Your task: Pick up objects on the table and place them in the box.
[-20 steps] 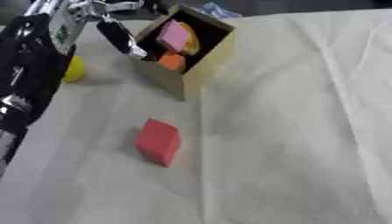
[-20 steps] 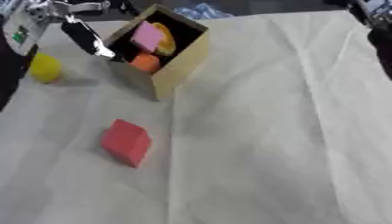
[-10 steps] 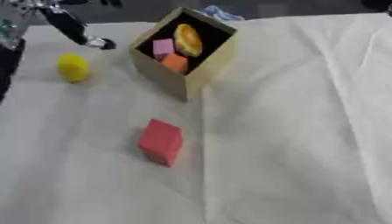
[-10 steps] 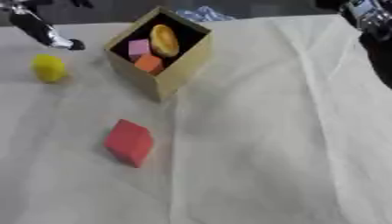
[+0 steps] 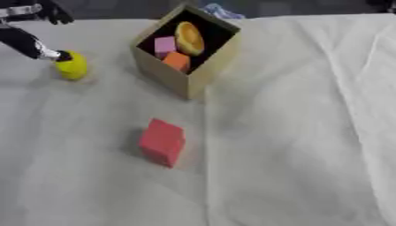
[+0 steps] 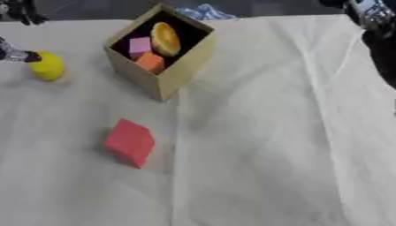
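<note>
Hand (image 5: 35, 42) beside yellow object (image 5: 72, 67)

The table (image 5: 309, 132) was covered with a creased whitish cloth (image 5: 294, 176). On it stood an open cardboard box (image 5: 188, 84) near the far edge, tilted askew, with a yellow rounded object (image 5: 72, 67) to its left and a red block (image 5: 161, 142) lying nearer, well apart from both.

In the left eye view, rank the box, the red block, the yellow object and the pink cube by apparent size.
1. Box, largest.
2. Red block; it lies nearer the camera, which may flatter it.
3. Yellow object.
4. Pink cube, partly hidden inside the box.
</note>
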Robot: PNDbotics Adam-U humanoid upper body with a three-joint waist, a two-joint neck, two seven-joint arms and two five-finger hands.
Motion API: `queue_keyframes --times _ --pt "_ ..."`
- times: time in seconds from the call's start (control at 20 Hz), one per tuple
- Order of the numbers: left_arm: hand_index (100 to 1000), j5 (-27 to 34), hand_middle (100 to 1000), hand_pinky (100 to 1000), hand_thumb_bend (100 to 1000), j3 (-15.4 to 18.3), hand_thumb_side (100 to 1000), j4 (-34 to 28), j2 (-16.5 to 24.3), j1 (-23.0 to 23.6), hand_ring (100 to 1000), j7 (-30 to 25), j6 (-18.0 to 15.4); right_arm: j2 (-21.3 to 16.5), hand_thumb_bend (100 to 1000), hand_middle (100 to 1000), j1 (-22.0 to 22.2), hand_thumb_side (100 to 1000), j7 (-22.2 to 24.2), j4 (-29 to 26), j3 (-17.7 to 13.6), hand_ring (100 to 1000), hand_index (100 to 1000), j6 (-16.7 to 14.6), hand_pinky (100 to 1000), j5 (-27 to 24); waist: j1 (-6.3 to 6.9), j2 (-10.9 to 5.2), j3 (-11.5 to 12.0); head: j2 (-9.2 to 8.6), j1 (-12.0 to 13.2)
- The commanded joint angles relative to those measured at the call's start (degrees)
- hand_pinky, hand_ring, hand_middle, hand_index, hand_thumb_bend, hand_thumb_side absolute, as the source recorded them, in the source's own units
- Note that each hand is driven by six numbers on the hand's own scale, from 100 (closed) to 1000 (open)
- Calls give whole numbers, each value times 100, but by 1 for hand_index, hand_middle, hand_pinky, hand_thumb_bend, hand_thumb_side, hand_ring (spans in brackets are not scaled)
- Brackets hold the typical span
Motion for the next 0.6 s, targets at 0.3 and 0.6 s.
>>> queue_keyframes --times 0.3,0.6 --pt "891 -437 776 838 539 203 469 385 161 -73 797 172 198 -146 100 688 -67 709 -43 -113 -80 861 847 -7 887 30 -15 -60 -51 -142 90" --pt "907 -936 789 832 581 338 418 612 72 -113 803 669 357 -148 100 685 -73 714 -30 -113 -88 860 847 -6 888 26 -24 23 -96 -201 150"
